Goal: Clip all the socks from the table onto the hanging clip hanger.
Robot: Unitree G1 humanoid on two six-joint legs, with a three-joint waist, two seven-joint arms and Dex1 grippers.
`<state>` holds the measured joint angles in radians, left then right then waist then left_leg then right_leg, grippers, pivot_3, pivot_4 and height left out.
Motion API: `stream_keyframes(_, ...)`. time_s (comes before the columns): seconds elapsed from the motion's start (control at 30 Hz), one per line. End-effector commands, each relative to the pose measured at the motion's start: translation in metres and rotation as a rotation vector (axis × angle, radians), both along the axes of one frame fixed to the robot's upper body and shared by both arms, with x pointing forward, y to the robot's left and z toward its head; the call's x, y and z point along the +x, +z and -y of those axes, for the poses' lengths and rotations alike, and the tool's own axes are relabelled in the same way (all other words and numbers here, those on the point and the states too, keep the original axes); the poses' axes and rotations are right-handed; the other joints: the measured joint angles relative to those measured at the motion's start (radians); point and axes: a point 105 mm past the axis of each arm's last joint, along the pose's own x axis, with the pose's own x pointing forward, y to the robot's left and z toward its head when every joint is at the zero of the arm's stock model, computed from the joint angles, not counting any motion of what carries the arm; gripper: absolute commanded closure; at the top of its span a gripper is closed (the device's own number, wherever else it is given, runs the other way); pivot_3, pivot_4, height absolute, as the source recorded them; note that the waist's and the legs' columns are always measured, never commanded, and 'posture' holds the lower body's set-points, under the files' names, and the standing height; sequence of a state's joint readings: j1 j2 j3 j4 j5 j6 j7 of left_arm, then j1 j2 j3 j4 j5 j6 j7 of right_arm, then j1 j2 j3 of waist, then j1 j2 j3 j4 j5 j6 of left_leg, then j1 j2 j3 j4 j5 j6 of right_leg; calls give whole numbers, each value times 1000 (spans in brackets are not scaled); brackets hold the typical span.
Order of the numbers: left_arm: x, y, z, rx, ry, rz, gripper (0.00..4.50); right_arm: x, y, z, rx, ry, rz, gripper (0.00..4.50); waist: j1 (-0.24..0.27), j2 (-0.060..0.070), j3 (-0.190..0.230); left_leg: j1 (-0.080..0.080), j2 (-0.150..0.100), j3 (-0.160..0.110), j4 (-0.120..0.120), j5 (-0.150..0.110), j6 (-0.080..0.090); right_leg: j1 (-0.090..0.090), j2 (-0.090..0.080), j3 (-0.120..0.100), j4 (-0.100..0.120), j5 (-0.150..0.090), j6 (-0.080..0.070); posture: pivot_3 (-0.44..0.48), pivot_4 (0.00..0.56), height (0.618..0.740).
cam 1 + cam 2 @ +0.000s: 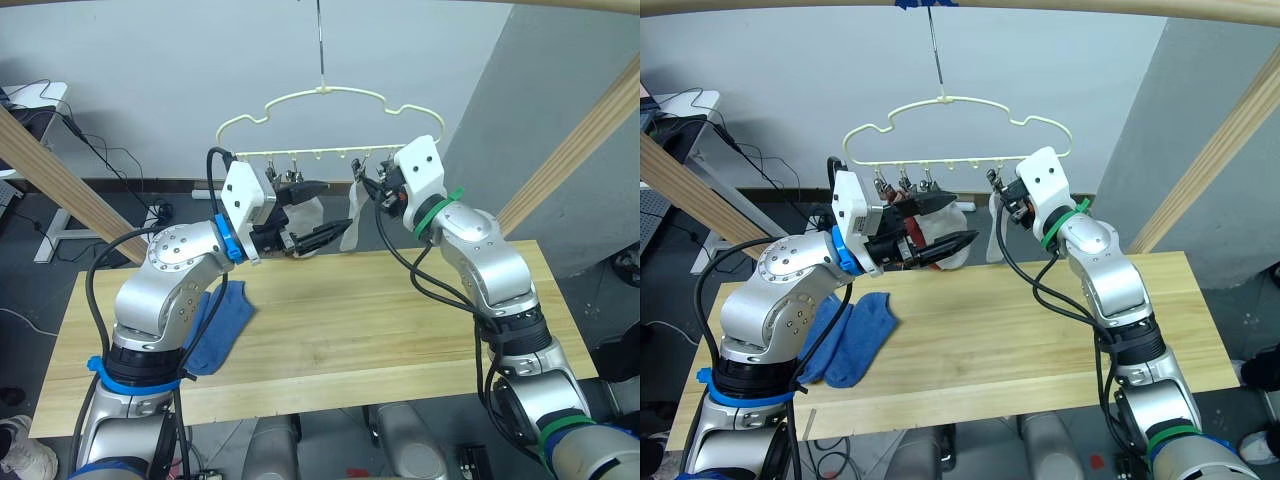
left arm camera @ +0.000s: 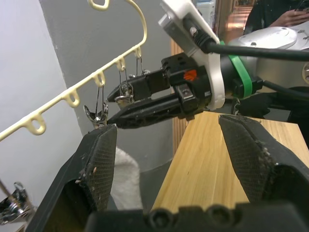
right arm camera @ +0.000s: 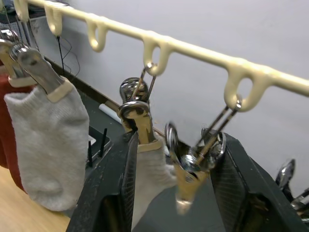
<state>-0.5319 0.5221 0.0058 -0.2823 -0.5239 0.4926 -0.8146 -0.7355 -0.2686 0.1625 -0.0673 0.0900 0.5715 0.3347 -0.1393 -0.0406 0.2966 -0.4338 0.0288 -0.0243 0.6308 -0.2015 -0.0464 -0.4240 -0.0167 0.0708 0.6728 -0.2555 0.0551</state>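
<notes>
The pale yellow clip hanger (image 1: 325,93) hangs by its hook over the far edge of the table (image 1: 400,330). Two light grey socks (image 3: 48,145) (image 3: 149,174) and a rust red sock (image 1: 921,236) hang from its clips. A heap of blue sock fabric (image 1: 215,320) lies on the table's left part; I cannot tell if it is one sock or two. My left gripper (image 1: 308,213) is open and empty, just in front of the hung socks. My right gripper (image 1: 372,190) is open at the clip row, its fingers (image 3: 120,183) straddling an empty metal clip (image 3: 186,169) and the neighbouring clip.
Slanted wooden frame poles (image 1: 580,140) (image 1: 50,180) stand at both sides, and another pole (image 1: 1040,8) runs across the top. Cables and a desk (image 1: 40,95) are on the floor at the far left. A person (image 2: 280,14) stands to the right of the table.
</notes>
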Motion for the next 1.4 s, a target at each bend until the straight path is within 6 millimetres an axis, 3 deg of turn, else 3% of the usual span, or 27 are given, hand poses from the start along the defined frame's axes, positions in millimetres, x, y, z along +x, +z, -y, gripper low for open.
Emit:
stream_keyframes(0.03,-5,10,5,-2,-16,53,789,-3,20,-3,16,10,76,2319,0,0,0,0,0,0,0,0,0,0,0,0,0,0,0,-177,268,740)
stream_keyframes(0.57,-6,8,6,-1,-16,50,789,1,23,-2,123,-15,27,2319,0,0,0,0,0,0,1,0,0,0,0,0,1,0,0,-178,260,740)
stream_keyframes(0.67,-6,7,6,-1,-16,49,789,1,24,-2,129,-16,24,2920,0,0,0,0,0,0,1,0,0,0,0,0,1,0,0,-177,259,740)
stream_keyframes(0.77,-6,7,6,-1,-15,48,789,1,24,-3,134,-17,22,3938,0,0,0,0,0,0,1,0,0,0,0,0,2,0,0,-178,258,740)
stream_keyframes(0.83,-6,6,6,0,-13,46,789,1,24,-3,136,-16,21,4247,0,0,0,0,0,0,1,0,0,0,0,0,2,0,0,-179,257,740)
stream_keyframes(1.3,-6,-1,2,8,12,34,789,0,26,-2,161,-11,19,4246,0,0,0,0,0,0,2,0,0,0,0,0,3,0,0,-177,256,740)
stream_keyframes(1.4,-5,-1,2,8,14,35,789,1,26,-1,168,-20,18,3236,0,0,0,0,0,0,3,0,0,0,0,0,4,0,0,-177,258,740)
